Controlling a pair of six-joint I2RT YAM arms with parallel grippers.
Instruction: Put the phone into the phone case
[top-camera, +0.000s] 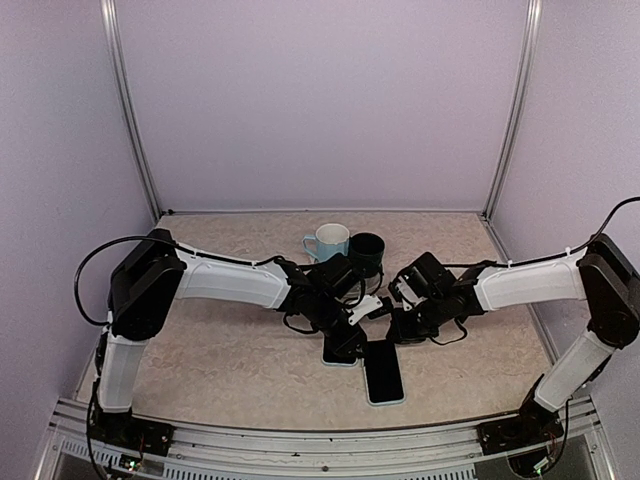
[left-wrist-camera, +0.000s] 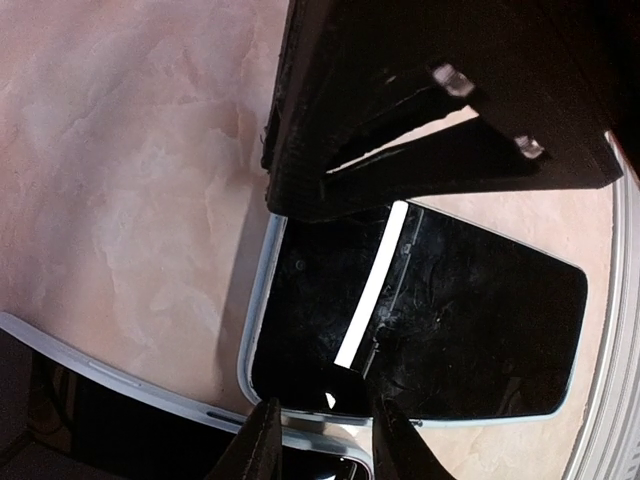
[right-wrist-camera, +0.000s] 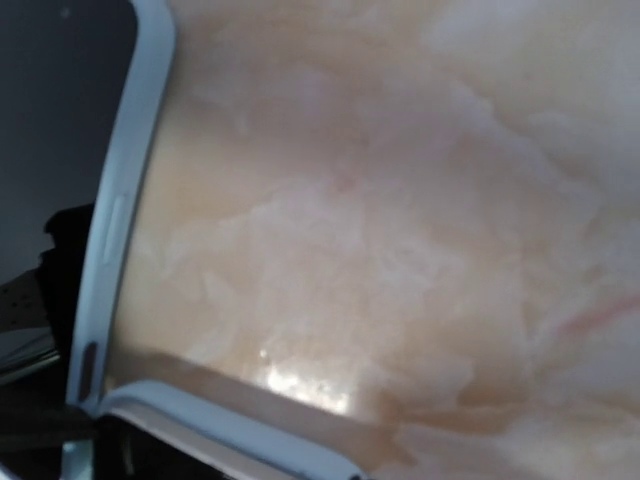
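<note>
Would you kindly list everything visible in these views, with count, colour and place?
phone: one, glossy black face, table centre, below the left fingers
phone case: one, pale blue rim, dark inside, beside the phone, nearer the front edge
pale blue mug: one, behind the arms
black mug: one, right of the pale blue mug
table: one, beige marbled
walls: lilac, around the table
left arm: one, white and black, reaching to centre
right arm: one, white and black, reaching to centre
left fingers: two, black, apart

White links (top-camera: 225, 280), black joints (top-camera: 145, 285), perhaps silver screws (left-wrist-camera: 455, 78).
</note>
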